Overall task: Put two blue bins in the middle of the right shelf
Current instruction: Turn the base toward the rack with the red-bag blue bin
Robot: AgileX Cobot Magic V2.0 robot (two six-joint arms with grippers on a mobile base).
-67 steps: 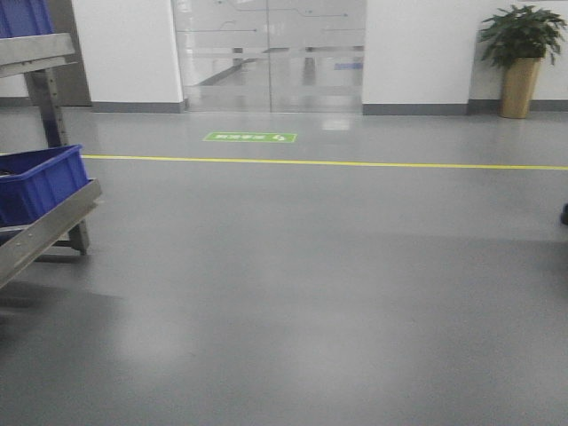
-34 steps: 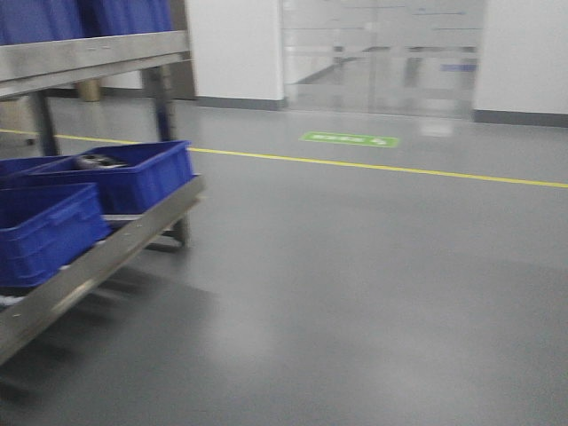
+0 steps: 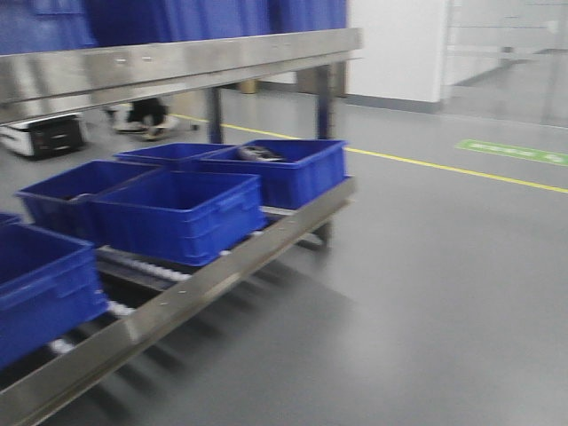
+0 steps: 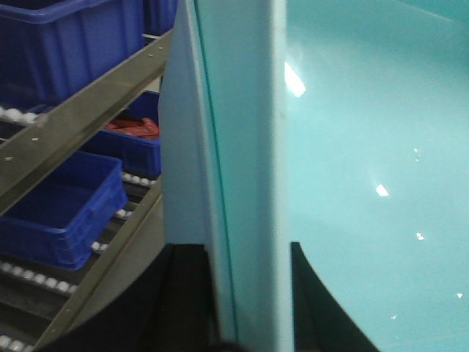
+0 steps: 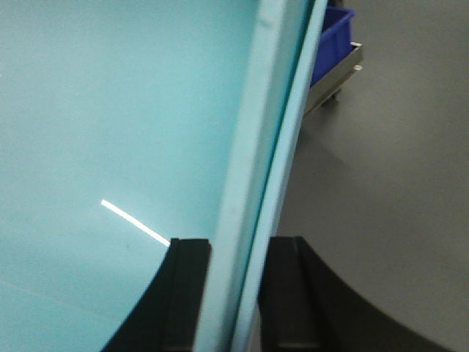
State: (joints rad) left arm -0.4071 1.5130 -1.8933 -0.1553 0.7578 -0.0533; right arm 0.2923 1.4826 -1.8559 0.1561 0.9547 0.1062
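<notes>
The jaws of your left gripper (image 4: 253, 253) stand one on each side of the upright rim of the pale blue bins (image 4: 352, 147). No gap shows between them and the rim, but you cannot tell whether they press on it. Your right gripper (image 5: 234, 246) is the same: its jaws straddle the bins' opposite rim, and the grip cannot be judged.

The glossy bins fill most of both wrist views. Beyond them lies the grey floor (image 3: 426, 293).

On your left in the front view is a long metal shelf (image 3: 222, 266), slightly blurred, with roller tracks (image 3: 146, 266) on its lower level. The blue bins (image 3: 182, 213) you are after are between your grippers; other blue bins are on that shelf. Several sit on the lower rollers in two rows, and more stand along the upper level (image 3: 177, 18).

The end bin (image 3: 288, 169) on the lower level holds a dark object (image 3: 253, 153) that is too small to identify. The left wrist view shows a lower bin (image 4: 135, 150) with something red (image 4: 132, 128) inside. The right wrist view catches only one shelf bin's corner (image 5: 333, 40).

A yellow line (image 3: 444, 167) crosses the floor behind the shelf, with a green marking (image 3: 510, 151) just past it.
</notes>
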